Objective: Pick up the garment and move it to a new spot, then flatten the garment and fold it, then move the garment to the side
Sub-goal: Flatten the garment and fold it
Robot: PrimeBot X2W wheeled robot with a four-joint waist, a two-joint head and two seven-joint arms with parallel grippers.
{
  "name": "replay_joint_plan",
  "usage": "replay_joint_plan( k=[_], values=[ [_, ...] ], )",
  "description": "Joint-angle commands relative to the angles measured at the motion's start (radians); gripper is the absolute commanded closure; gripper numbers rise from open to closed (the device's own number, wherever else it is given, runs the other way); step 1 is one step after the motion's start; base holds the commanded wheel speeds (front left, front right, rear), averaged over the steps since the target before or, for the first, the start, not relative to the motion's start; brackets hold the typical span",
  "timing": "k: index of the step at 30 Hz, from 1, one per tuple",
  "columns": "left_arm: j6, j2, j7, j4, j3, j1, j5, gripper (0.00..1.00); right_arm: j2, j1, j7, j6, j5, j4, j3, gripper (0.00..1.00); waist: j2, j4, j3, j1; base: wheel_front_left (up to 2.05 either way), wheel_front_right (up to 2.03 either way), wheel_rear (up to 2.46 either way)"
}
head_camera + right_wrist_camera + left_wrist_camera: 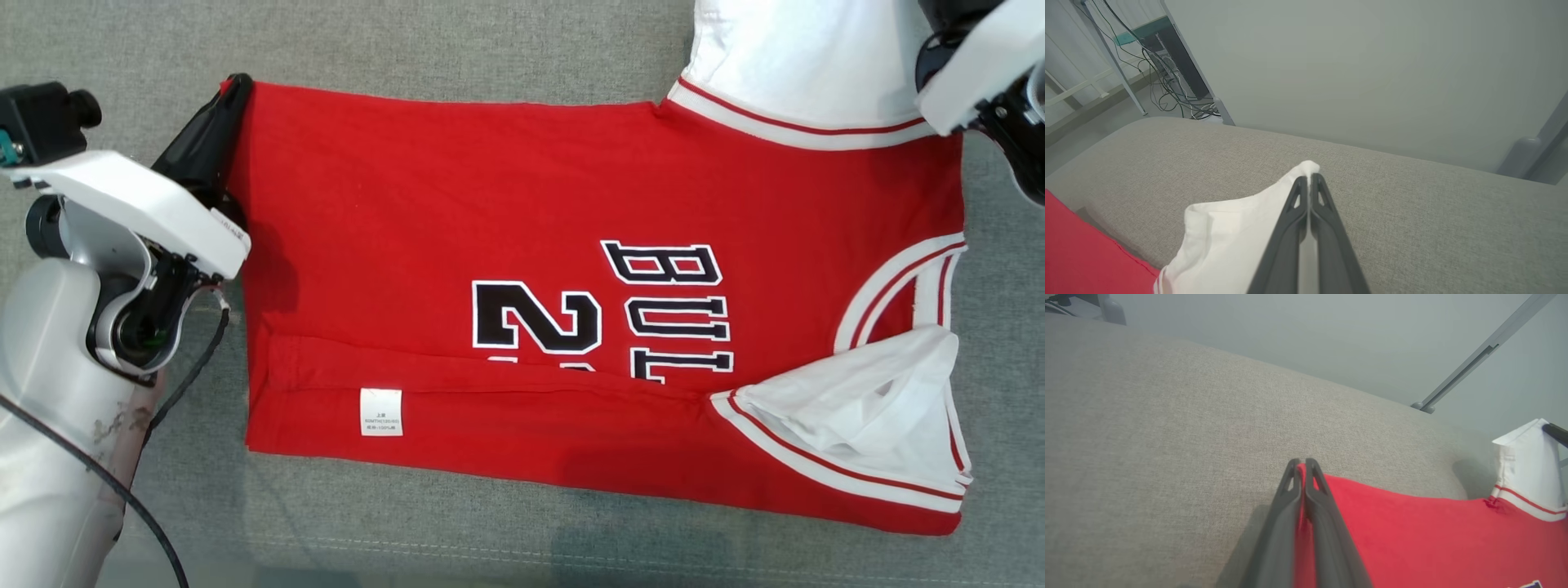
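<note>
Red basketball jersey (522, 204) lies partly folded on the grey upholstered cushion (457, 49), across the middle of my head view. At ten o'clock my left gripper (235, 88) is pinched tight on its red hem corner. My right gripper (1309, 176) is clamped on the white sleeve (1224, 228), at one o'clock.

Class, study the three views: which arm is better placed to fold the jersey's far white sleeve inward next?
Right, probably. The right gripper is shut on the tip of the white sleeve; the left gripper pinches the red hem corner at the opposite end of the jersey.
</note>
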Motion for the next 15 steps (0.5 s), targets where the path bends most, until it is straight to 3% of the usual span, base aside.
replay_joint_plan(
  k=[1,15],
  values=[
    [0.004,0.055,-0.017,-0.029,0.047,0.012,-0.004,1.0,-0.032,0.05,-0.028,0.0,0.019,-0.038,-0.001,1.0,0.0,-0.006,-0.01,-0.0001,0.0,0.0,0.0],
    [0.029,0.091,-0.022,-0.131,0.079,0.125,-0.041,1.0,-0.237,0.183,-0.102,0.0,0.114,-0.333,0.026,1.0,0.0,-0.032,-0.064,-0.0001,0.0,0.0,0.0]
  ],
)
